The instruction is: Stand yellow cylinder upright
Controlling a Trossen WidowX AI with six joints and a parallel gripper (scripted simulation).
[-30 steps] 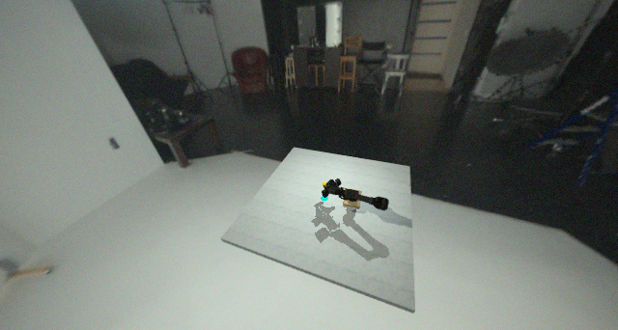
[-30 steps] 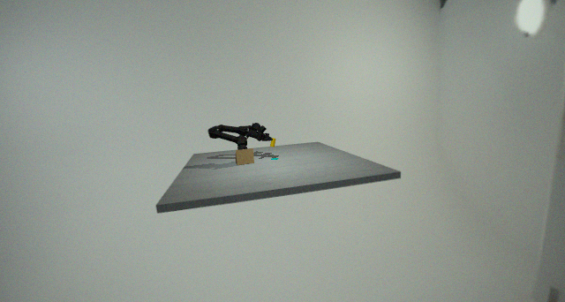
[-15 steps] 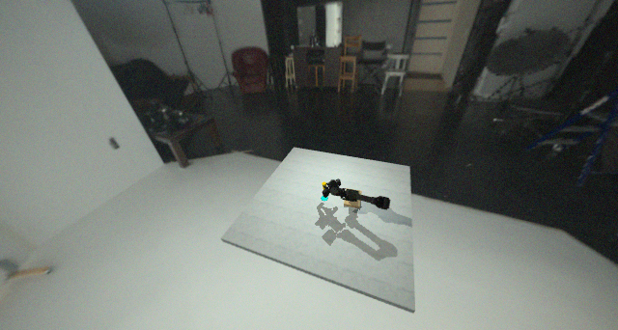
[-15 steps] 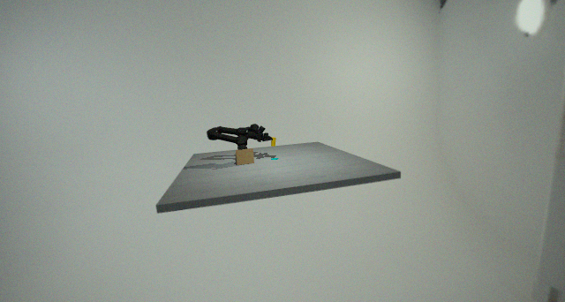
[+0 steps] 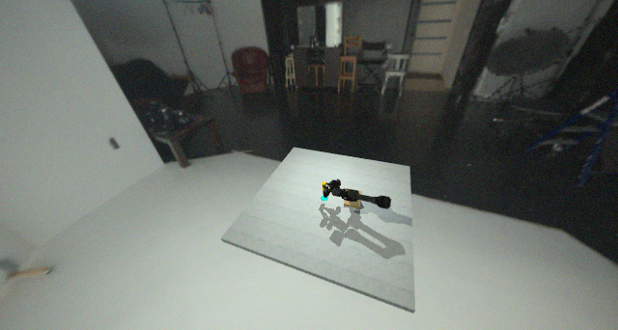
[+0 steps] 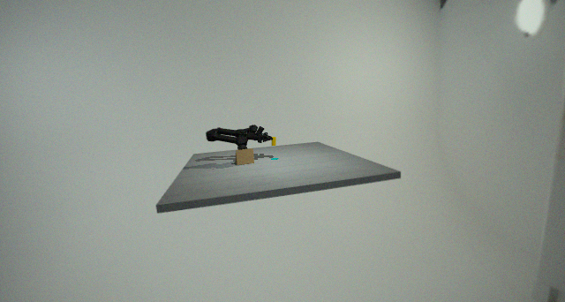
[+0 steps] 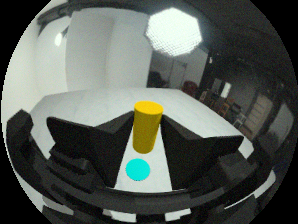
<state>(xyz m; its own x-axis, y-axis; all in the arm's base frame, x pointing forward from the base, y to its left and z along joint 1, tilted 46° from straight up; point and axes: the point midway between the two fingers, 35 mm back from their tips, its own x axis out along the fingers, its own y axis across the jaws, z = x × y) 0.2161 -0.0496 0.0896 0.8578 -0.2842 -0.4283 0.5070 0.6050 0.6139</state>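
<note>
Yellow, tall and smooth, the cylinder (image 5: 323,183) (image 6: 274,141) (image 7: 146,127) is in my black two-fingered claw (image 5: 325,191) (image 6: 271,139) (image 7: 148,116), whose fingers stand partly closed, pressed on its sides. It hangs close to upright above the flat grey bench (image 5: 290,253) (image 6: 309,174) (image 7: 65,107), with bare air under its lower end in the exterior view. Below it lies the flat cyan circle (image 5: 324,199) (image 6: 274,159) (image 7: 138,170), well in from every edge of the bench; seen from the top, that is nearer the far left edge than the near right corner. My jointed black arm (image 5: 369,198) (image 6: 225,135) reaches out to it from the tan block-shaped base (image 5: 347,205) (image 6: 244,157), which sits toward the bench's right edge in that same view. As I judge it, the grasping, the lifting and most of the turning upright are done. What is left to me is to centre the cylinder over the circle, lower it until its foot meets the bench, open my fingers and back away. I cannot tell exactly how well it lines up with the circle, so I should check that before going down; a slight lean at touchdown could tip it once I let go.
</note>
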